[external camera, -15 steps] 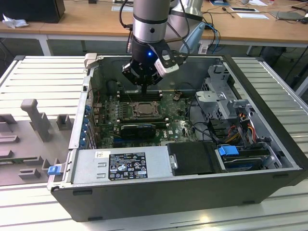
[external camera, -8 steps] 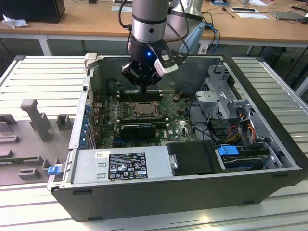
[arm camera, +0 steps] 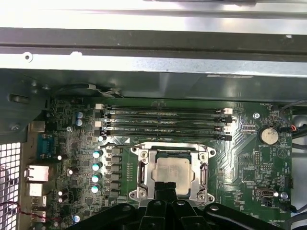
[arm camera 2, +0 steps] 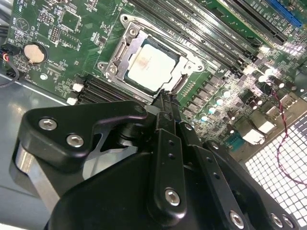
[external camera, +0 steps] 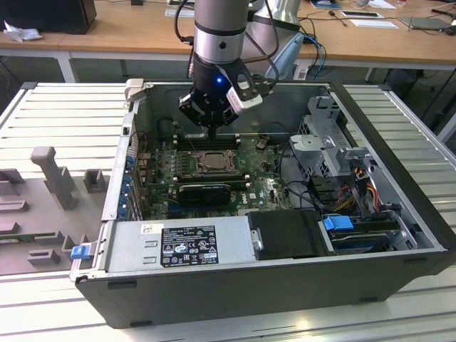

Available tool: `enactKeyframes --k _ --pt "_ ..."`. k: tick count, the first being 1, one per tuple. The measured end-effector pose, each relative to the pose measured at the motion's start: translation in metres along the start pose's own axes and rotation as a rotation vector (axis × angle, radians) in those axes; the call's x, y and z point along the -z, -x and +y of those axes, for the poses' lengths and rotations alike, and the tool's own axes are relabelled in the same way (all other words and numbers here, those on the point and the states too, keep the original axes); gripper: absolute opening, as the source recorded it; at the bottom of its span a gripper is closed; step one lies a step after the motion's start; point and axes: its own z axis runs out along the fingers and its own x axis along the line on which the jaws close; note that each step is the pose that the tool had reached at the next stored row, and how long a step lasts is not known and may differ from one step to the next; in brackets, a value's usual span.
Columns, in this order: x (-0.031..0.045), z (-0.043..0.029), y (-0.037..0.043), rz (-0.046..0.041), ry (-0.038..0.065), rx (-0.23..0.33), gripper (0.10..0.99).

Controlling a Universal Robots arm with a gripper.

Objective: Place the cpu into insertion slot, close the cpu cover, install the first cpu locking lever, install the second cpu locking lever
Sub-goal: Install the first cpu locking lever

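Silvery chip (arm camera 2: 149, 64) flat in the socket (arm camera 2: 177, 86), under the lowered cover (arm camera 2: 119, 50). Gripper (arm camera 2: 165, 98) clenched, empty. Hovers at the socket's edge, likely set there for the locking step.

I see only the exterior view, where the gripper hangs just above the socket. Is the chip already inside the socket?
Observer: Yes. In both wrist views the chip lies flat inside the socket, pale face up.
Operator: And the cover, is it down?
Observer: It appears down. The cover lies flat around the chip, and the chip's face shows through its window.
Operator: What does the gripper hold?
Observer: Nothing that I can see. In the second wrist view the gripper is shut, with its tip at the socket's edge.
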Motion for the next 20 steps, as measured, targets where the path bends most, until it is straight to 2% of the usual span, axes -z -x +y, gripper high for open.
enactKeyframes --k 13,20 --pt "-0.0004 0.0002 -0.0065 0.0000 0.000 0.000 0.106" --pt "-0.0015 0.0005 -0.0192 -0.0002 0.006 0.000 0.106"
